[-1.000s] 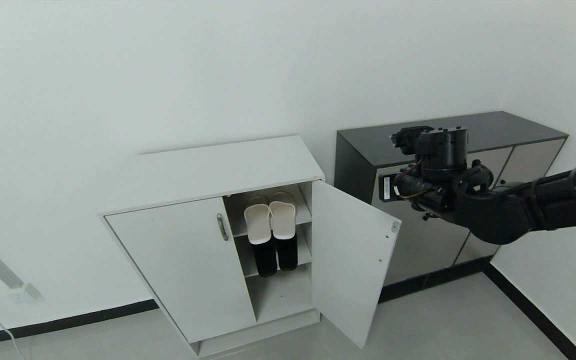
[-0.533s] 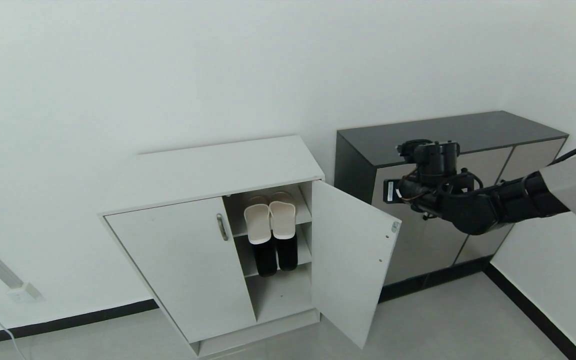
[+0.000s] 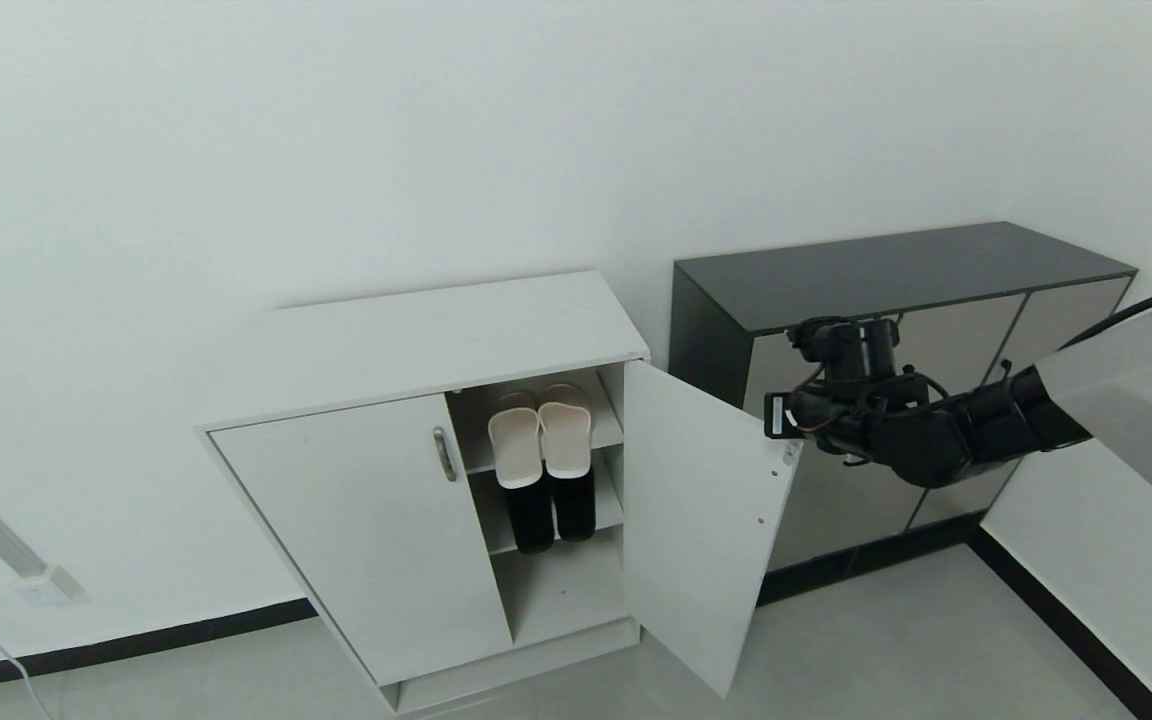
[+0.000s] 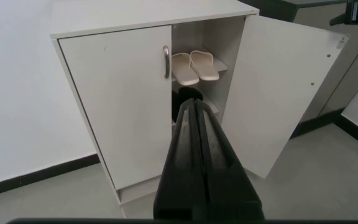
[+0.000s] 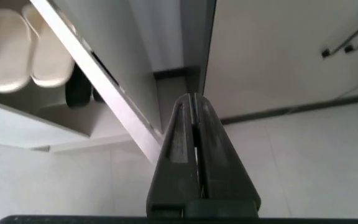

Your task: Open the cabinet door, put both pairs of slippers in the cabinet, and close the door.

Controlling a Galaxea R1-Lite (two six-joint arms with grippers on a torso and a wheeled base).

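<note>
Head view: within the last second the right claw (image 3: 784,418) has dropped and swung leftward, from before the dark sideboard (image 3: 896,262) to the free top corner of the open cabinet door (image 3: 696,500), beside or touching it, I cannot tell which. Its fingers (image 5: 182,124) are pressed together, empty. Beyond the door from the claw, the white slippers (image 3: 541,440) and black slippers (image 3: 551,512) sit inside the cabinet (image 3: 436,340), so only the closing push seems left. The left claw (image 4: 196,112), likewise closed on nothing, faces the opening.
</note>
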